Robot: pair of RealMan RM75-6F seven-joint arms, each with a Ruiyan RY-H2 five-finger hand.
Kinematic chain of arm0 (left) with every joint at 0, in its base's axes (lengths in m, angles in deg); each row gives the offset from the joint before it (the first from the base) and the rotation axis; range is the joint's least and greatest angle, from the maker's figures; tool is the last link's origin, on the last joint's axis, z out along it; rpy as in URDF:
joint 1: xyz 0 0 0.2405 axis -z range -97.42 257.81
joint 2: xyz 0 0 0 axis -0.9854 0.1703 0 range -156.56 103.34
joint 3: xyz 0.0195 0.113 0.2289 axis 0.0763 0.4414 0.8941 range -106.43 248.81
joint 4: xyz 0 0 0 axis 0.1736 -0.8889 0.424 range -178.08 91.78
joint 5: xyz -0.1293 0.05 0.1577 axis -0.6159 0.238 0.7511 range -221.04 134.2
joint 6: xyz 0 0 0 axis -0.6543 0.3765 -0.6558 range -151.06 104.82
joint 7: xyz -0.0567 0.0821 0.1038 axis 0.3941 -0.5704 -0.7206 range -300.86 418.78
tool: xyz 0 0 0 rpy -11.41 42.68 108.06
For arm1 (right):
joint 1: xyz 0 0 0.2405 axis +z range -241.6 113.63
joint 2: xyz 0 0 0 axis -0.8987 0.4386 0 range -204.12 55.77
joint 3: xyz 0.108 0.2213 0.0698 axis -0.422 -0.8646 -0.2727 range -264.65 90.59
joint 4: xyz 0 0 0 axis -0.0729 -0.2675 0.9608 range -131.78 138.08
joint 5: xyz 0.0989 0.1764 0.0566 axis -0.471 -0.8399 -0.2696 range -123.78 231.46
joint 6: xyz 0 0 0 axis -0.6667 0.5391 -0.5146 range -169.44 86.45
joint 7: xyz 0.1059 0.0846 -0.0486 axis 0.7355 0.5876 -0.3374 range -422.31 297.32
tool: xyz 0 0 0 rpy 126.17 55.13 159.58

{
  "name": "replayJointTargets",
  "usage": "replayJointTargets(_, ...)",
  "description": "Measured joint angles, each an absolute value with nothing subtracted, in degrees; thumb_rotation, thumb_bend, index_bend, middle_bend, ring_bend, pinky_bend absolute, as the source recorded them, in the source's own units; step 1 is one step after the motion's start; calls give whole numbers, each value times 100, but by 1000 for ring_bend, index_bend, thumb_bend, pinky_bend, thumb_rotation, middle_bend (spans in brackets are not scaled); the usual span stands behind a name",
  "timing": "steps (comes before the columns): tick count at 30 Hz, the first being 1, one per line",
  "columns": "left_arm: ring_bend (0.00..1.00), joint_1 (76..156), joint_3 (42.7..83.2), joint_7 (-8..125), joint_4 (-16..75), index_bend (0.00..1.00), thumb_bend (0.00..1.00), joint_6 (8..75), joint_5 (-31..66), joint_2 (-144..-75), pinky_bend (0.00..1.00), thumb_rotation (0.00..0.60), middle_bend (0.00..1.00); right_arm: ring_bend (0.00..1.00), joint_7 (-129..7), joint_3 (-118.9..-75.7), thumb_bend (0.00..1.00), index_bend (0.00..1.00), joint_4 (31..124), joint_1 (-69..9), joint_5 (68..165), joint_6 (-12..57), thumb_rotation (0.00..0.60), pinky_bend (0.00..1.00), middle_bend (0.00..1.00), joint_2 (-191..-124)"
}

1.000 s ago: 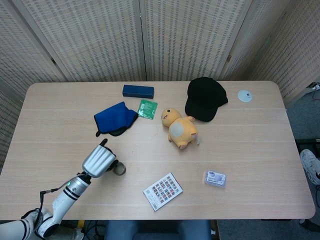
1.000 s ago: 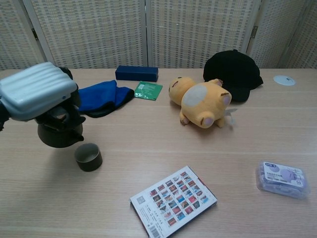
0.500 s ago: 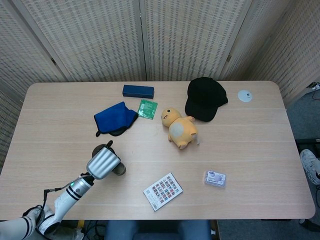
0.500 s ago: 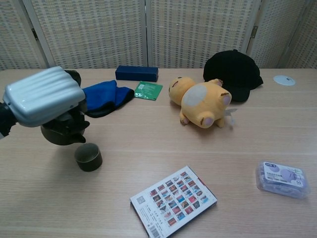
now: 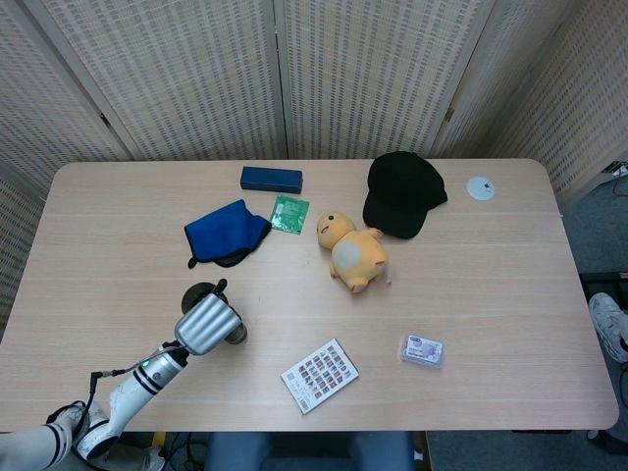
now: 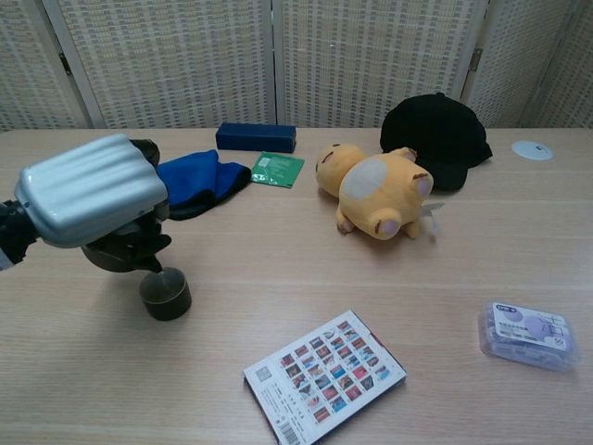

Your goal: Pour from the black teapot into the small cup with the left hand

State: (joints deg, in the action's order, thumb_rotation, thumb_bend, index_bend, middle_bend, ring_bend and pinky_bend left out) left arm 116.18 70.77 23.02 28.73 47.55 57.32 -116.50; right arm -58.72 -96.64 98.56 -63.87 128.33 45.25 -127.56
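Wooden table (image 5: 491,294), left hand (image 6: 91,190) fingers holding black teapot (image 6: 125,252) tilted over small cup (image 6: 166,294)

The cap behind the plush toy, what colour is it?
The cap is plain black, seen best in the chest view.

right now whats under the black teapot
The small cup sits just below the black teapot, held tilted by the left robot hand. The robot hand hides the teapot's top; liquid isn't discernible.
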Motion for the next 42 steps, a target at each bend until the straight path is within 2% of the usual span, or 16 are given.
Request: replayJointTargets(42,917,11614,7095,2156,2911,1000,402,4705,5698,-11564,359,550,1000,169,-5847,-9676,306,228,9800,-6395,12791,4481,600,45,268,-12786)
